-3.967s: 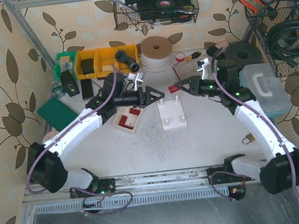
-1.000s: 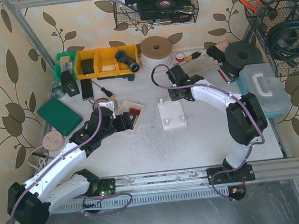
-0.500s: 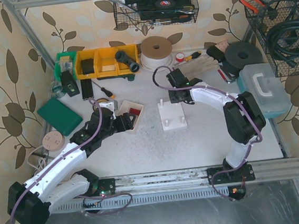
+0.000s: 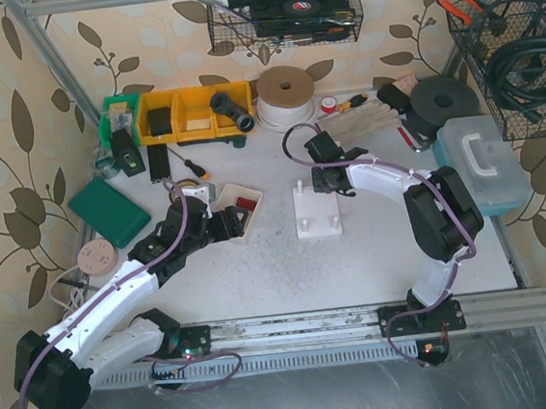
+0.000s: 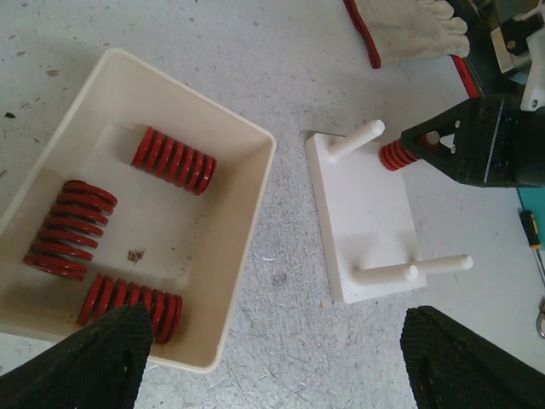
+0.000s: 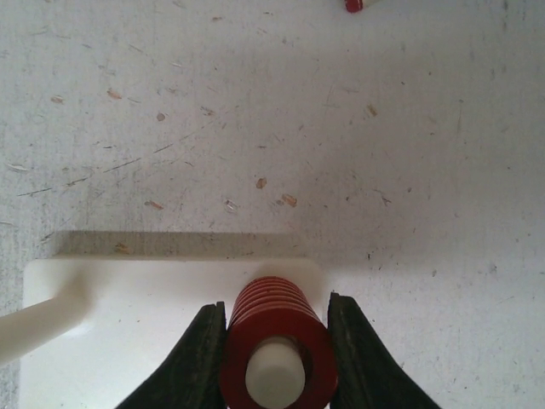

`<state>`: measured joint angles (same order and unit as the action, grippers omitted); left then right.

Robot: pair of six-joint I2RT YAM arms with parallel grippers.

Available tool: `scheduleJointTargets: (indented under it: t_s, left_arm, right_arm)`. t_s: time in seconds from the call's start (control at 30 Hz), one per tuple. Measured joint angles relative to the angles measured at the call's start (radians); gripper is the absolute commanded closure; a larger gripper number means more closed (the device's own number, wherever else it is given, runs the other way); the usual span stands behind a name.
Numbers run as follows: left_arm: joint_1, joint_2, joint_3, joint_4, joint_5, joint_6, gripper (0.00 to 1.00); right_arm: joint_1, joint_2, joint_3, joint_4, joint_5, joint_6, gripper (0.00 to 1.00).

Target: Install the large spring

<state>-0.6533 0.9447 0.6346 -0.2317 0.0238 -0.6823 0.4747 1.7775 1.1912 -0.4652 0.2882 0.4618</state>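
Spring point(image 6: 274, 308) red, coiled, w/ peg point(image 6: 271, 377) thru centre.

Upper left: yellow bins point(image 4: 187, 112) in a row against the wall.
Upper centre: tape roll point(image 4: 286, 91) lying flat, just right of the bins.
Left edge: green pad point(image 4: 109, 211) flat on the table.
Right edge: pale blue case point(image 4: 483, 167) with a white handle; black disc point(image 4: 445, 101) above it.
Upper right: wire basket point(image 4: 515, 55) holding coiled black cable.
Top, left wrist view: pale glove point(image 5: 409, 25) with red trim.
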Motion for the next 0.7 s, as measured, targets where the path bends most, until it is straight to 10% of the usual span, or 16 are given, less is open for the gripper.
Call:
scheduleJointTargets:
  t_s: [0.2, 0.7]
  left_arm:
    - [0.0, 0.0, 0.0, 0.002, 0.0, 0.0, 0.17]
    - [0.0, -0.004, -0.001, 0.016, 0.0, 0.0, 0.17]
  right_arm:
    - [0.0, 0.008, 0.0, -0.006, 0.008, 0.041, 0.41]
    - [0.003, -0.145, 0.045, -0.105, 0.014, 0.073, 0.37]
